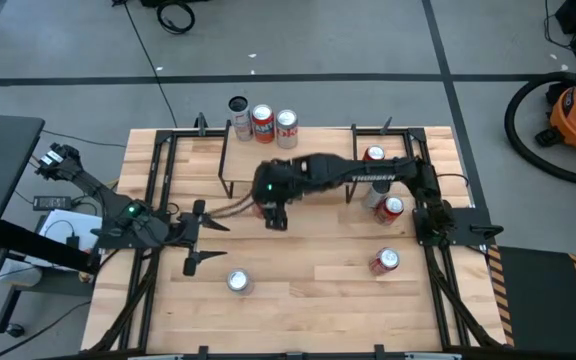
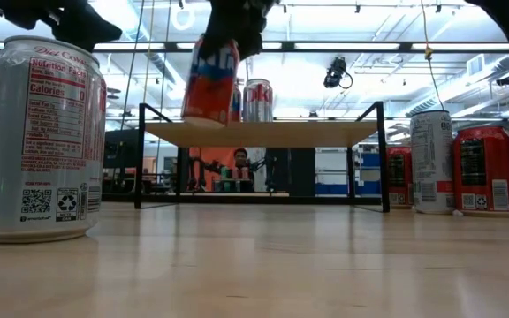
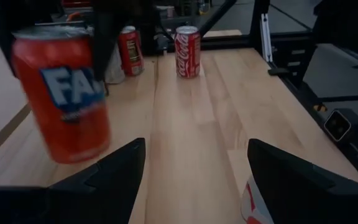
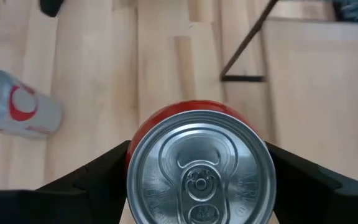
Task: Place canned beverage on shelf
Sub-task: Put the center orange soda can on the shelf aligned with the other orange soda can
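Orange can point(image 2: 211, 81) gripped by right pincer point(image 4: 197, 168), off the table.

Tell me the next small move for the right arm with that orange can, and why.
Probably carry it toward the shelf, keeping it above the board. The right gripper is shut on the orange Fanta can, which hangs tilted in the air on the near side of the shelf, its base just above board level. Three cans already stand on the shelf's left part; the right part looks free.
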{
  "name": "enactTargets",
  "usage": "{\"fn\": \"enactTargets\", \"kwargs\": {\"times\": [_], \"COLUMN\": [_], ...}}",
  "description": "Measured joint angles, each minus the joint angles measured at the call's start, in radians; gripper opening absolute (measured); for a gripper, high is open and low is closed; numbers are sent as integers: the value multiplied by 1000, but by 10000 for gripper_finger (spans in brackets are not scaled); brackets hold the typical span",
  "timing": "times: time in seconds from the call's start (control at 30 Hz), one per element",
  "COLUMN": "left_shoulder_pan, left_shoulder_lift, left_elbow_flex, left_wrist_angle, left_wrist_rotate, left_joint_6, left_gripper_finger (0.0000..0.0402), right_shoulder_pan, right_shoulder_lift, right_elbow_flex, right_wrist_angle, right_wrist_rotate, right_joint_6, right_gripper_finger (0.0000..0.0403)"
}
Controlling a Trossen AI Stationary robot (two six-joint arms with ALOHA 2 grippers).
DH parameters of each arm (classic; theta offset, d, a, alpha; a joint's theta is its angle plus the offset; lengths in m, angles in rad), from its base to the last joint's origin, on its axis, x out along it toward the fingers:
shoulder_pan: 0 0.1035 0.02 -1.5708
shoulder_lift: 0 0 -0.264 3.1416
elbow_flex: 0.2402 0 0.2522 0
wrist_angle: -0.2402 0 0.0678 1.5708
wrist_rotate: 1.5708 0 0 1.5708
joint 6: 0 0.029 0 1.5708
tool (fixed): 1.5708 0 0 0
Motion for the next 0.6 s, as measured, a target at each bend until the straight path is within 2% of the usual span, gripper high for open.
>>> {"fn": "enactTargets", "kwargs": {"times": [0.27, 0.6], "left_shoulder_pan": [2, 70], "left_shoulder_lift": [-66, -70], "left_elbow_flex": [0, 0], "left_wrist_angle": [-55, -57], "left_wrist_rotate": [-5, -45], "left_joint_6": [0, 30], "left_gripper_finger": [292, 292], "right_shoulder_pan": [-80, -147], "right_shoulder_lift": [0, 0], "right_elbow_flex": [122, 198], "right_wrist_angle": [0, 13], "right_wrist_rotate": [-111, -146], "right_joint_6": [-139, -262], "right_gripper_finger": [319, 319]}}
